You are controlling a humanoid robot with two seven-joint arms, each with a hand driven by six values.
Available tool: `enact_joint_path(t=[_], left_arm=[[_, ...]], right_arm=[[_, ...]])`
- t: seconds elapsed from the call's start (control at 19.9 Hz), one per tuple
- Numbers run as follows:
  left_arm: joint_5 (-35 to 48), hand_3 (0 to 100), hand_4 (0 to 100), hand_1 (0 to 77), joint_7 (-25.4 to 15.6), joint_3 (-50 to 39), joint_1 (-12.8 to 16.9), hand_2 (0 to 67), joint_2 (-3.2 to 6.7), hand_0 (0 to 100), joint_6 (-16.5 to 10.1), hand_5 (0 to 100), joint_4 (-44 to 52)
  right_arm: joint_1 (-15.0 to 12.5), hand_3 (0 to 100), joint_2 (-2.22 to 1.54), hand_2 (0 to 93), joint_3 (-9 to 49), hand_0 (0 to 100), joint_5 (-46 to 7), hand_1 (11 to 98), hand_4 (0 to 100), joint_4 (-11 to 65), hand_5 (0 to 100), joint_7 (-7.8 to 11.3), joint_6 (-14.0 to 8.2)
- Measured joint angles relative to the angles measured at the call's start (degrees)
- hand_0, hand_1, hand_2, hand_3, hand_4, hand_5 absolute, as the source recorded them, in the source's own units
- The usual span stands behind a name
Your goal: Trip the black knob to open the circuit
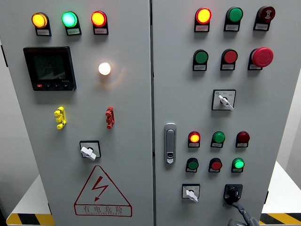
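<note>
On the left door the white selector switch [88, 151] and the warning triangle [102, 192] sit well away from the work. On the right door the black knob [233, 192] is mounted low, at the bottom row's right end, beside the white knob [190, 193]. The right hand [242, 214] rises from the bottom edge just below the black knob, fingertips about touching it — whether it grips, I cannot tell — and the left hand is unseen

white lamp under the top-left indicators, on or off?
On. The round white lamp glows bright and throws a warm halo onto the grey cabinet door around it.
</note>
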Motion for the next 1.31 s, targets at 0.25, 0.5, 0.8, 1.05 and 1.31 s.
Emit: enact_joint_path(t=[0.25,0.5,0.8,1.05,1.31], left_arm=[[0.0,21,7,3.2,0.0,0.0,0.0,12.9,0.0,0,0.0,2,0.0],[0.0,21,7,3.2,0.0,0.0,0.0,12.9,0.0,0,0.0,2,0.0],[0.0,21,7,3.3,0.0,0.0,0.0,12.9,0.0,0,0.0,2,0.0],[0.0,21,7,3.2,0.0,0.0,0.0,12.9,0.0,0,0.0,2,0.0],[0.0,21,7,3.1,0.0,0.0,0.0,12.9,0.03,0,0.0,2,0.0]], right_arm=[[0.1,92,-0.27,4.9,1.0,100,0.0,55.9,99,-0.1,100,-0.07,0.0],[-0.4,93,-0.28,4.9,1.0,100,0.1,55.6,99,0.1,100,-0.02,-1.2],[-4.3,83,0.04,4.4,0.9,100,0.0,44.1,88,3.5,100,0.17,-1.2],[-7.9,50,-0.04,6.2,0.2,100,0.1,43.1,47,7.2,75,0.17,-1.2],[-11.1,36,-0.13,8.0,0.1,100,-0.4,44.9,33,9.8,56,0.17,-1.2]])
